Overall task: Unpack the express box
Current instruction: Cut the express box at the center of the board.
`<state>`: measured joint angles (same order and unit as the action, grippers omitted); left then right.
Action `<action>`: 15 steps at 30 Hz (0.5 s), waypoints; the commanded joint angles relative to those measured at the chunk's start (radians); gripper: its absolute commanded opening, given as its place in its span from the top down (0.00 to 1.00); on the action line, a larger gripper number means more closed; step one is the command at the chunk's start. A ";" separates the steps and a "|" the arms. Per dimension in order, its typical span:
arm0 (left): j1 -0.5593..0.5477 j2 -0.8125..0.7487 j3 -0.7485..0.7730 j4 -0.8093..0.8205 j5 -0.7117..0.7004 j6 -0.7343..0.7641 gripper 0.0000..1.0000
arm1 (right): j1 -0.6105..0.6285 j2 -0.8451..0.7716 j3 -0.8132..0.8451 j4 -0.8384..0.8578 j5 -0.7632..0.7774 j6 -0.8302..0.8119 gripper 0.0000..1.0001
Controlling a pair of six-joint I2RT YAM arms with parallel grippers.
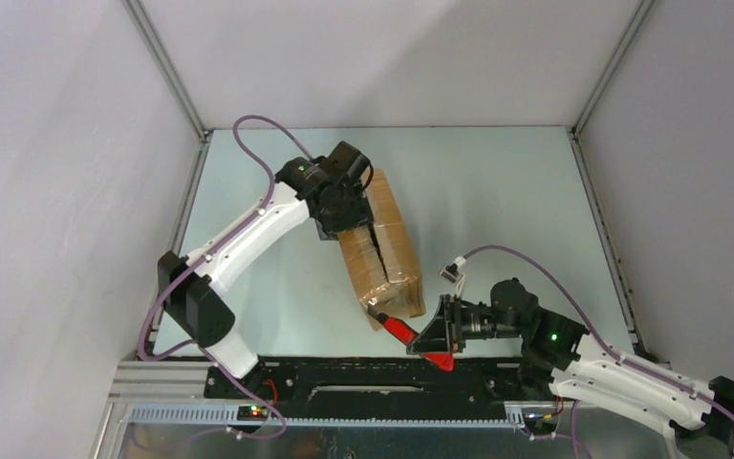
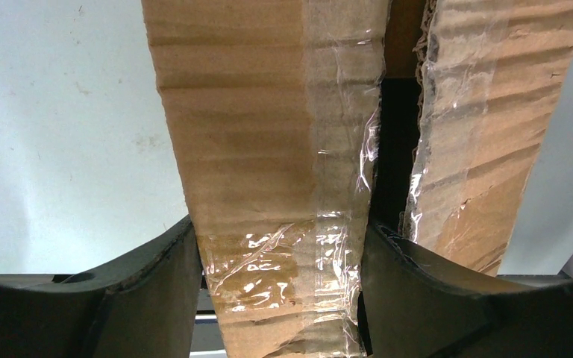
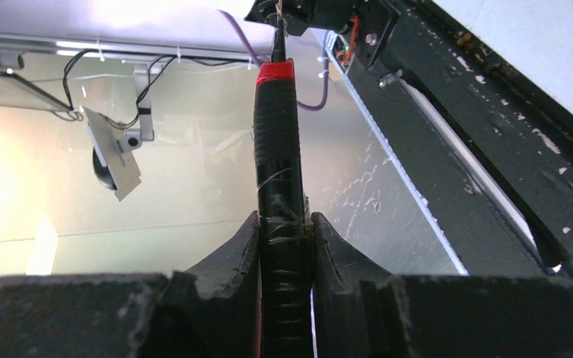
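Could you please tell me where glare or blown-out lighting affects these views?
Left wrist: glare streaks the clear tape on the express box. Right wrist: the background behind the tool is blown out at upper left. Top external: even light, soft shadows.

red-black handled tool (image 1: 399, 330) above pale green table (image 1: 507, 191)

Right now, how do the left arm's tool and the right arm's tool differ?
The left tool stands wide, its fingers either side of a taped cardboard flap of the express box; the right tool is nearly closed on a slim black-and-red handle. The left tool sits at the box's far end; the right tool is off its near end, the handle pointing at the box. Both hold something between two dark fingers.
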<state>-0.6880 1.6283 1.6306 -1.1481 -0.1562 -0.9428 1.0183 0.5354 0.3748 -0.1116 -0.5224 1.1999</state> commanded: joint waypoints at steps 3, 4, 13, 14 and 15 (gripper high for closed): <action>0.005 -0.059 -0.026 0.045 0.028 -0.013 1.00 | -0.042 0.057 0.046 0.145 -0.008 0.002 1.00; 0.006 -0.060 -0.028 0.046 0.030 -0.013 1.00 | -0.047 0.058 0.046 0.157 -0.009 0.003 1.00; 0.006 -0.057 -0.035 0.056 0.041 -0.008 1.00 | -0.054 0.052 0.046 0.161 -0.007 0.005 1.00; 0.007 -0.056 -0.035 0.056 0.041 -0.007 1.00 | -0.054 0.049 0.046 0.161 -0.003 0.004 1.00; 0.006 -0.056 -0.035 0.055 0.041 -0.007 1.00 | -0.055 0.046 0.046 0.163 -0.002 0.003 1.00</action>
<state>-0.6838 1.6154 1.6157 -1.1290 -0.1524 -0.9421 0.9707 0.5999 0.3748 -0.0376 -0.5346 1.2041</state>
